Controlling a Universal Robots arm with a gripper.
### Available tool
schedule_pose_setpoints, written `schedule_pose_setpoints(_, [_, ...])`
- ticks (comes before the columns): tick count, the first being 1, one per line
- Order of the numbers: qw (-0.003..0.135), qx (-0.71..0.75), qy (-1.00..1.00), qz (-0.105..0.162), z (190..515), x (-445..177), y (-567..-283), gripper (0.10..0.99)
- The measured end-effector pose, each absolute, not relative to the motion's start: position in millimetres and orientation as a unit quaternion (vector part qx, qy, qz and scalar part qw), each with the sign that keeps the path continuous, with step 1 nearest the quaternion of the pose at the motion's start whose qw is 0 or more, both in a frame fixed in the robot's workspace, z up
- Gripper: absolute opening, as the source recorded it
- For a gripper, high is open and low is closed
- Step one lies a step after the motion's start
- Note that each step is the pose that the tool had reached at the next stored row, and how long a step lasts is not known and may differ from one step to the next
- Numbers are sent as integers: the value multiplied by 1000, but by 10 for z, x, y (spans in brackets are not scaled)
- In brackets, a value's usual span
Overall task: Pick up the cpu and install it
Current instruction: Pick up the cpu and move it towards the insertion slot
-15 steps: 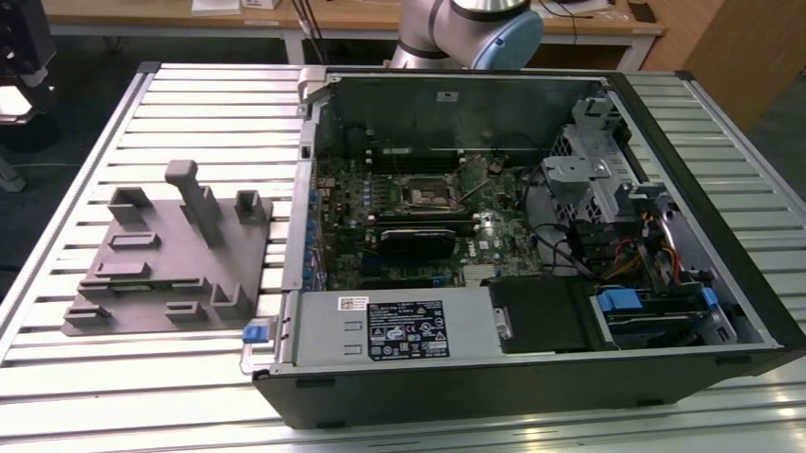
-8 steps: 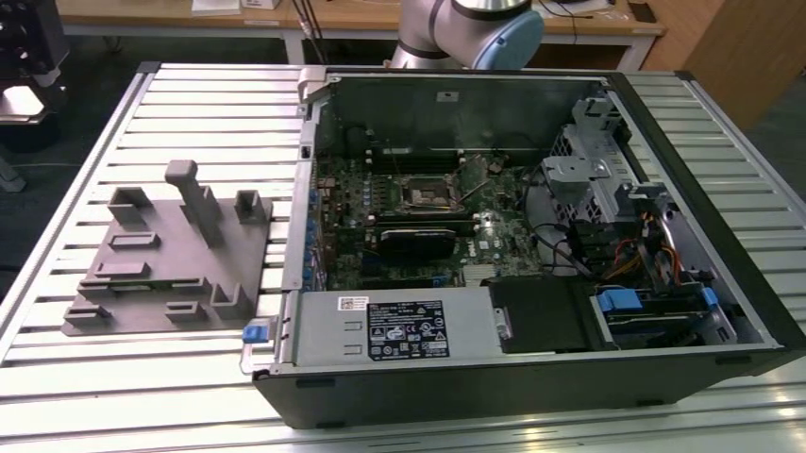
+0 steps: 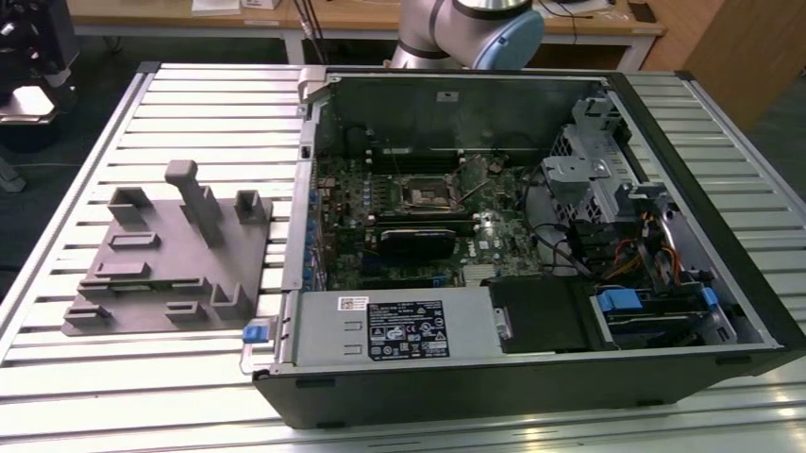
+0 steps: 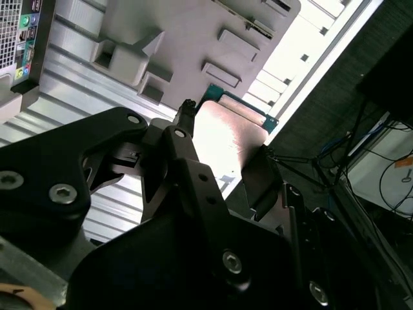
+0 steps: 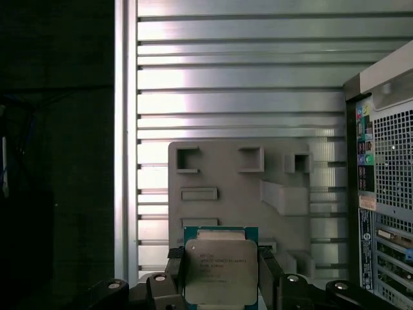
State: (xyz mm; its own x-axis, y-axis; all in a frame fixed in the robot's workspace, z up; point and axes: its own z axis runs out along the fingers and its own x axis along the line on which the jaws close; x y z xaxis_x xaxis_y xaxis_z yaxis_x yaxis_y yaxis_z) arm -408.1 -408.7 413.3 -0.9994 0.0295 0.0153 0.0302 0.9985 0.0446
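Fig.: carry step. Gripper (image 5: 221, 284) pinches cpu (image 5: 221, 271) by its edges, clear of grey fixture (image 5: 219, 174). Install pending; seating calls for squaring w/ socket (image 3: 426, 193).

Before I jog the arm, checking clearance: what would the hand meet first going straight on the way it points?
Probably the grey fixture block on the slatted table, beyond the cpu the hand grips; depth is unclear.

Slatted metal table (image 3: 126, 396) carries grey fixture (image 3: 151, 274), open computer case (image 3: 504, 392)
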Motion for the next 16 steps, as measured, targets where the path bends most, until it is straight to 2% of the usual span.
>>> schedule_pose_setpoints(16, [7, -15, -1000, -23, 4132, -3921, -4087, 541])
